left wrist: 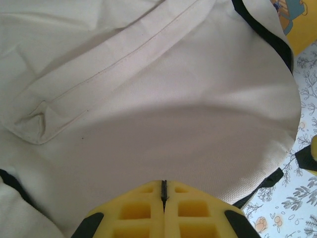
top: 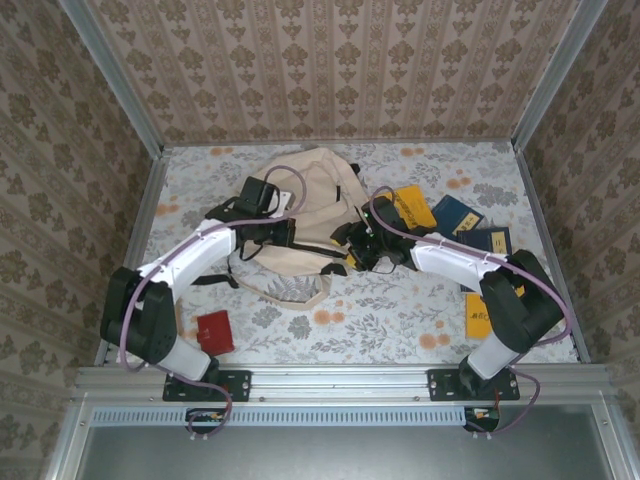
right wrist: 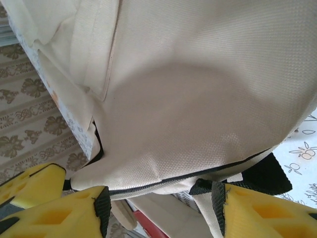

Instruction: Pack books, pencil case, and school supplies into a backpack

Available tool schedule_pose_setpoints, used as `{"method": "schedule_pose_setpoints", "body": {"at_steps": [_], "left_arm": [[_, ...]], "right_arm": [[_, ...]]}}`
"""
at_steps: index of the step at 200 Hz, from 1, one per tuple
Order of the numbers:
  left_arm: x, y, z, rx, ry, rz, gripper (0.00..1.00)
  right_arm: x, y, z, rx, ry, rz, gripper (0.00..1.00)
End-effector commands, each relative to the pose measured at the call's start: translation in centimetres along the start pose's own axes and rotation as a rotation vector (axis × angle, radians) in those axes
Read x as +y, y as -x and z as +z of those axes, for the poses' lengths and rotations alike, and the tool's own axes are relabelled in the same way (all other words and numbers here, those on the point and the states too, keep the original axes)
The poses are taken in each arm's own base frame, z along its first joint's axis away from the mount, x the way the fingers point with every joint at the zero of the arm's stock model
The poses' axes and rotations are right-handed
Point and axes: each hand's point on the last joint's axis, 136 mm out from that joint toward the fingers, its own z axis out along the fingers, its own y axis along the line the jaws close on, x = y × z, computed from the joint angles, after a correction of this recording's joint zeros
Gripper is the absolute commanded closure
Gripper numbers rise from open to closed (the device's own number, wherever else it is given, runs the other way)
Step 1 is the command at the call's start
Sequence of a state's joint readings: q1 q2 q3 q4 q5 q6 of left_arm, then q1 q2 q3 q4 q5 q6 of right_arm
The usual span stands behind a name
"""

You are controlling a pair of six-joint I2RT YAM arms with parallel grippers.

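Seen from above, the cream backpack (top: pixel 305 200) lies in the middle of the flowered table (top: pixel 390 305), toward the far side. The left gripper (top: pixel 283 232) is on its near left part and the right gripper (top: pixel 358 246) is at its right edge. From this height I cannot tell how either one stands. Just right of the backpack lies a yellow book (top: pixel 410 206), then a blue book (top: pixel 455 213) and a second blue book (top: pixel 490 240) farther right. Another yellow book (top: pixel 477 316) is partly under the right arm. A small red square (top: pixel 215 332) lies by the left arm's base, well apart from the backpack. In the left wrist view, the yellow fingers (left wrist: pixel 133 213) are pressed together right at the canvas; whether they pinch cloth cannot be told. In the right wrist view, the fingers (right wrist: pixel 267 210) are spread wide, with the backpack's black-trimmed edge and a strap between them.
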State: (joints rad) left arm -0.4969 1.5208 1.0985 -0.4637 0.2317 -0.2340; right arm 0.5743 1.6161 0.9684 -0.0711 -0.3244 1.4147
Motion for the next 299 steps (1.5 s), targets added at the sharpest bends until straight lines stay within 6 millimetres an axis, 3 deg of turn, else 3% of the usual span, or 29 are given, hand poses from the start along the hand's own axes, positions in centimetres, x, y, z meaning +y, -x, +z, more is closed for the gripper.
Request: {"method": "schedule_pose_setpoints", "body": {"at_steps": [1, 52, 83, 101, 140, 198, 241, 251, 254, 269, 299], "left_arm": [[-1.4, 0.9, 0.0, -0.003, -0.063, 0.043, 1.00], [-1.6, 0.7, 0.6, 0.023, -0.083, 0.038, 1.00], [-1.5, 0.4, 0.7, 0.028, -0.078, 0.033, 1.00], [-1.4, 0.3, 0.5, 0.026, -0.074, 0.037, 1.00], [-1.4, 0.0, 0.4, 0.023, -0.073, 0.039, 1.00], [-0.9, 0.1, 0.3, 0.012, -0.053, 0.019, 1.00], [1.4, -0.9, 0.2, 0.034, 0.018, -0.050, 1.00], [1.5, -1.2, 0.1, 0.037, 0.020, -0.056, 1.00], [2.5, -1.1, -0.1, 0.030, 0.034, -0.079, 1.00], [3.4, -1.4, -0.1, 0.032, 0.042, -0.106, 1.00], [3.8, -1.3, 0.1, 0.035, 0.018, -0.115, 1.00]], "right_arm": [[0.5, -0.6, 0.7, 0.030, 0.003, 0.088, 0.40], [0.4, 0.0, 1.7, 0.013, -0.001, 0.133, 0.45], [1.3, 1.2, 2.5, -0.021, 0.008, 0.103, 0.56], [2.0, 1.6, 2.2, -0.045, 0.015, 0.073, 0.62], [2.4, 2.9, 1.4, -0.118, -0.020, -0.003, 0.64], [0.9, 0.9, 4.5, -0.004, -0.052, 0.041, 0.65], [-2.1, -0.3, 4.1, 0.018, -0.137, 0.024, 0.92], [-3.3, -0.6, 3.7, 0.016, -0.169, 0.013, 0.94], [-3.6, -0.7, 3.6, 0.014, -0.177, 0.011, 0.95], [-5.5, -1.0, 3.2, 0.017, -0.211, 0.009, 0.96], [-8.0, -1.7, 2.5, 0.028, -0.271, -0.013, 0.99]]}}
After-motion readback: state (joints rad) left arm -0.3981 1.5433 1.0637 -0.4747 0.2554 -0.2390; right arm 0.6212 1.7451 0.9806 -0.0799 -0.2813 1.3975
